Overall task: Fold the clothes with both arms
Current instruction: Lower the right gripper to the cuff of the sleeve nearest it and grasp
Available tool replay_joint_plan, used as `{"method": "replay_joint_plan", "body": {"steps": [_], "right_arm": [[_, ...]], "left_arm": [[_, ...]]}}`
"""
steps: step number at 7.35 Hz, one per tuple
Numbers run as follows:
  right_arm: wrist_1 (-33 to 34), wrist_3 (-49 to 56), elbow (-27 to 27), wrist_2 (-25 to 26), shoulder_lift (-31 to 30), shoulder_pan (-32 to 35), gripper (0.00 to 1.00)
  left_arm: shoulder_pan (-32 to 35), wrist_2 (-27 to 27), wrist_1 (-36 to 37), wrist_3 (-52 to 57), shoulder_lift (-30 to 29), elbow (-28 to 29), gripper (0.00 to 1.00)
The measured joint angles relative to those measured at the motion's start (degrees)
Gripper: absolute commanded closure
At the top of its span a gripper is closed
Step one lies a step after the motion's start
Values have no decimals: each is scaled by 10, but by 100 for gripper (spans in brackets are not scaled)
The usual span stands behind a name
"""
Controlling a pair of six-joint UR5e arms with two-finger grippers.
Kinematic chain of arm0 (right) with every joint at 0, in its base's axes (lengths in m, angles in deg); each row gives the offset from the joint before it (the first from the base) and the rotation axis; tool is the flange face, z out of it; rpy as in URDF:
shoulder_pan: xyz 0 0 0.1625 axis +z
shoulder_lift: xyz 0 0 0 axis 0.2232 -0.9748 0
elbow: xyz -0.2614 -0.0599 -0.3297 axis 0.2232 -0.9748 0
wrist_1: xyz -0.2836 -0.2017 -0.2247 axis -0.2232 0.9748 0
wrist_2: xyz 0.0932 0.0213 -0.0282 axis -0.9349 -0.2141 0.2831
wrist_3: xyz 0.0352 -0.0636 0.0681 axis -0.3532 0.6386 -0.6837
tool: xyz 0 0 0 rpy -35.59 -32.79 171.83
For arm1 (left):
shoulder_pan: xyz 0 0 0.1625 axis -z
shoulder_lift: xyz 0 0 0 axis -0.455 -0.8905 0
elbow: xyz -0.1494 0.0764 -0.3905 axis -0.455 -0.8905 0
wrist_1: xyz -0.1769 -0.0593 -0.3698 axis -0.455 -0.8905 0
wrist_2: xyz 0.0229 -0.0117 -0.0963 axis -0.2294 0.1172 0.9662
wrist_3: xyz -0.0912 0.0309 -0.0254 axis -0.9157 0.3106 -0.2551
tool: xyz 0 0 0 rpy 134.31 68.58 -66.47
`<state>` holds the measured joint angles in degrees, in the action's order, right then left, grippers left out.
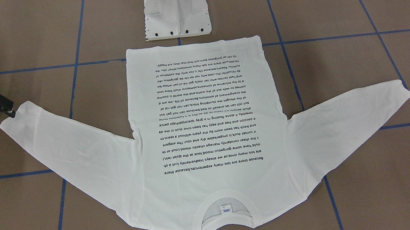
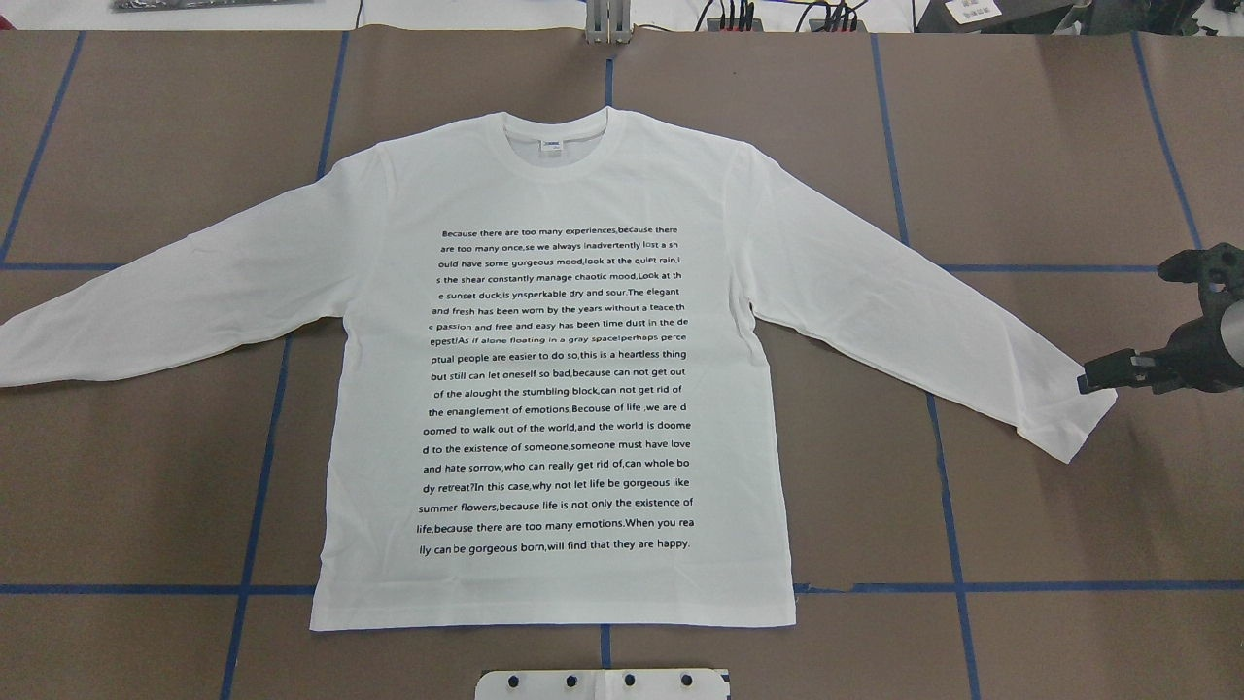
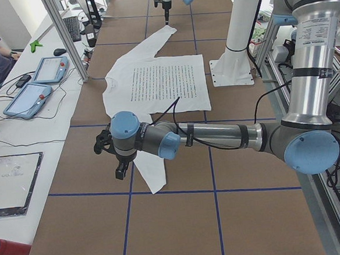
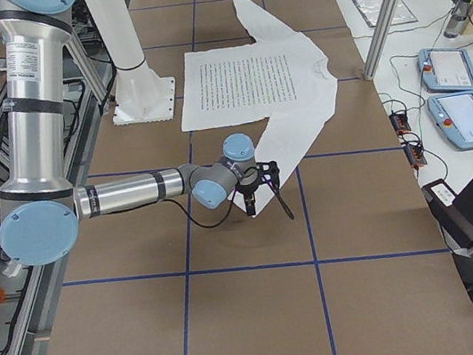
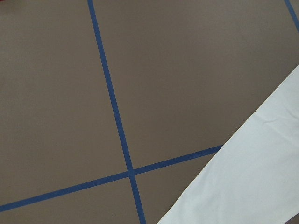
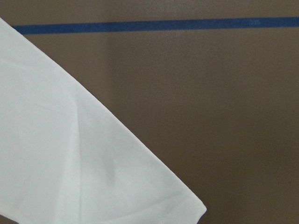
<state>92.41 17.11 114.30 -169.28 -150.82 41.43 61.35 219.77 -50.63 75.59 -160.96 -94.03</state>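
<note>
Brown paper-covered table (image 2: 1069,146), blue tape grid. The white long-sleeved cotton shirt (image 2: 573,194) lies flat at centre, black text upward, neck away from the white pedestal base (image 1: 176,16), sleeves spread. Right gripper (image 2: 1108,374), jaws apart, sits at the right cuff's edge. Left gripper (image 3: 116,154) stands just beside the left sleeve; its jaw state cannot be told.

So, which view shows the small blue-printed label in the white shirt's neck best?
The exterior front-facing view: the small blue-printed label appears largest there, inside the white long-sleeved shirt's ribbed neck. The overhead view shows it smaller; the side views, too small to tell; the wrist views miss it.
</note>
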Motion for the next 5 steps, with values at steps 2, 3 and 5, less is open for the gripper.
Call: {"method": "replay_joint_plan", "body": {"steps": [2, 3, 5], "right_arm": [[-1, 0, -21, -2, 10, -10, 4], [-1, 0, -31, -3, 15, -14, 8], [0, -1, -40, -4, 18, -22, 15]], "left_arm": [[0, 0, 0, 0, 0, -4, 1], [0, 0, 0, 0, 0, -5, 1], [0, 0, 0, 0, 0, -6, 1]]}}
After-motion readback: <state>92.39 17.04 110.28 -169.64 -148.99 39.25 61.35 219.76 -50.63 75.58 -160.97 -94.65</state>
